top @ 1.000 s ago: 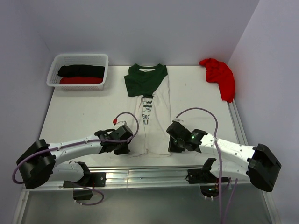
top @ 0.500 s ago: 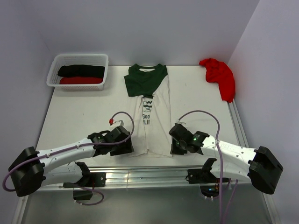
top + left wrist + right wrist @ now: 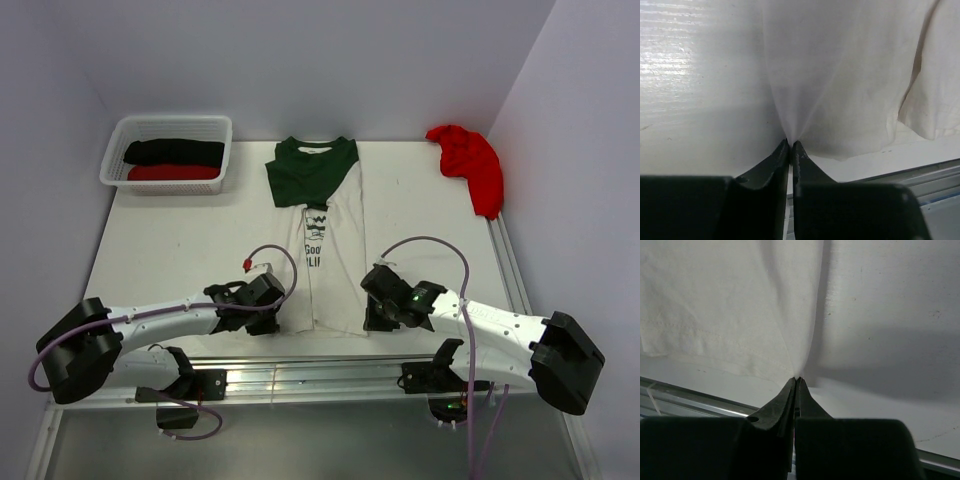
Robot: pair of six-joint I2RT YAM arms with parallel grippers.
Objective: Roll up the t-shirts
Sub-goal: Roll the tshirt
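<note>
The white t-shirt [image 3: 335,270] with dark green sleeves and collar lies folded into a long strip mid-table, collar far, hem near. My left gripper [image 3: 282,319] is at the hem's left corner. In the left wrist view its jaws [image 3: 790,143] are shut on white cloth [image 3: 840,75], which tents up to the tips. At the hem's right corner sits my right gripper [image 3: 369,319], and its wrist view shows it [image 3: 796,380] shut on the stitched hem [image 3: 730,305]. A red t-shirt [image 3: 470,165] lies crumpled at the far right.
A white lattice basket [image 3: 170,121] at the far left holds a rolled black tee [image 3: 175,152] and a rolled red tee [image 3: 172,173]. A metal rail [image 3: 320,375] runs along the table's near edge just on the near side of both grippers. Walls close in left, back and right.
My left gripper let go, opened and drew back to the left, then came back and shut on the hem's left corner. The right gripper slid slightly nearer and stayed shut.
</note>
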